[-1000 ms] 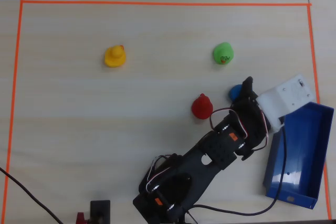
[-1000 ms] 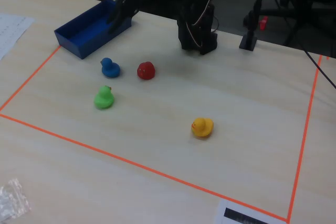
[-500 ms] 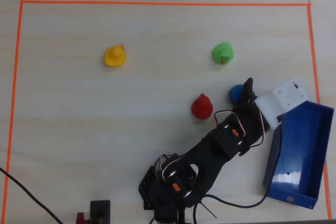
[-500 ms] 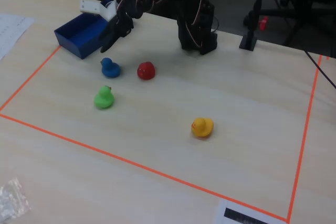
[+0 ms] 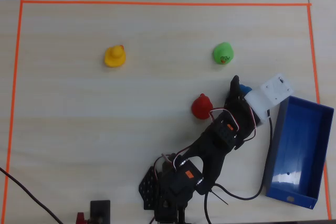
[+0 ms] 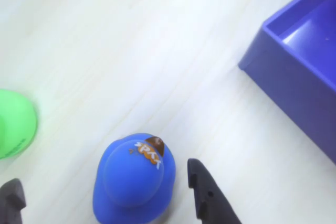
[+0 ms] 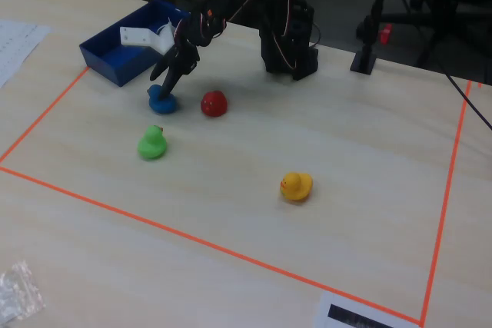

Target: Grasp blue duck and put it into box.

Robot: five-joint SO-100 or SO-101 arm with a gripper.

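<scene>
2 finger tips frame the bottom of my wrist view, and the blue duck (image 6: 134,179) sits on the table between them, closer to the right tip (image 6: 207,195) than to the left one at the corner. My gripper (image 6: 105,200) is spread wider than the duck, and I judge it holds nothing yet; I cannot tell whether the right tip touches the duck's side. The step in hand is the grasp. To do it well I should centre the duck between the tips by shifting a little to the right in the wrist view, sink until the tips bracket the round body below the head, then close gently, since soft rubber can squirt out if pinched high or off-centre. Left of the duck in that view is the green duck (image 6: 13,124), near enough that my left tip should stay clear of it. Up and to the right is the box (image 6: 310,72), its low wall near the duck, so the carry looks short. In the fixed view the gripper (image 7: 165,91) hangs right over the blue duck (image 7: 160,102), with the red duck (image 7: 214,103) just beside it. Overhead, the duck (image 5: 244,89) is mostly hidden by my wrist, and the yellow duck (image 5: 114,56) is well apart.
</scene>
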